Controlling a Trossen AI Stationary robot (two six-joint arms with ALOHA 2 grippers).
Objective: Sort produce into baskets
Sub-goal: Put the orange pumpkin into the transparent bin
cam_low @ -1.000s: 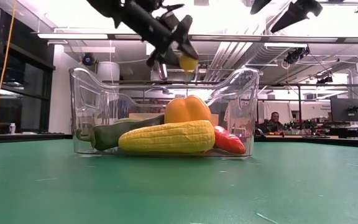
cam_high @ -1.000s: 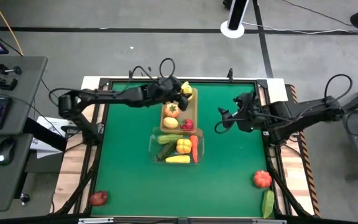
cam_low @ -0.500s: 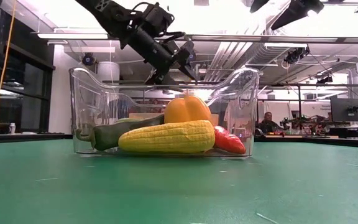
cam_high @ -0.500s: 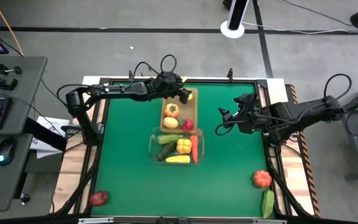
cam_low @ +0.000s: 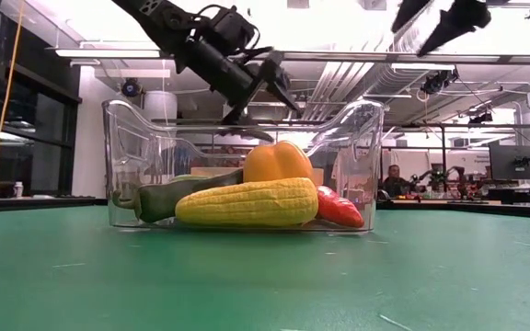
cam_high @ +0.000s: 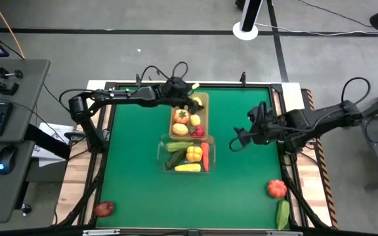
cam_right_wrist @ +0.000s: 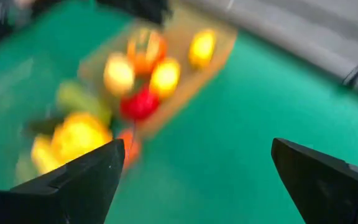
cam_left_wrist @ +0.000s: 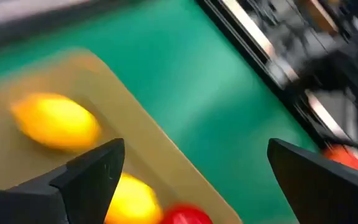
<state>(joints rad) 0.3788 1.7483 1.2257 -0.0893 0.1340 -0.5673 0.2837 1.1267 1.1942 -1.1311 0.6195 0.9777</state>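
The tan basket stands at the table's far middle. It holds a lemon at its far end, an orange fruit, two more yellow pieces and a red one. In front of it the clear basket holds a cucumber, a yellow pepper, a corn cob and a carrot. My left gripper hovers open over the tan basket's far end, just above the lemon, with nothing between its fingers. My right gripper hangs open above the mat, right of the baskets.
A red tomato lies on the mat near the right front corner, with a green piece beside the table's edge there. A red apple lies at the front left corner. Open green mat spreads to both sides of the baskets.
My left gripper, which was shut on a yellow lemon over the tan basket's far end, has sunk a little, rolled and opened. The lemon has dropped out of the hold and now lies in the tan basket. My right gripper has moved a little toward the front and down, turning slightly.
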